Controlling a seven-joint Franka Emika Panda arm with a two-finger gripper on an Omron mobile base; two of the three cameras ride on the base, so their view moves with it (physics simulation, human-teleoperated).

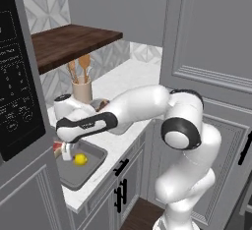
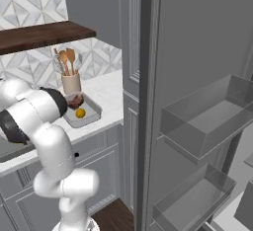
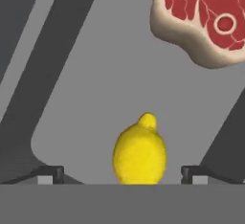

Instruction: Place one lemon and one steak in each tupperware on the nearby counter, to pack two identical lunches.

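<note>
Grey tupperware (image 1: pixel 93 167) on the counter (image 1: pixel 129 79) — one lemon (image 3: pixel 139 153), one steak (image 3: pixel 203 19); gripper (image 3: pixel 122 173) spread wide, released, lemon between its tips.

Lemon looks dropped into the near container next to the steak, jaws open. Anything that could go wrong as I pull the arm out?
1. The gripper stands open with the lemon between its fingertips, so a slanted retreat could nudge it.
2. The lemon is round and may roll toward the steak.
3. The arm lies low over the counter near the utensil jar; a wide swing could clip it.
</note>
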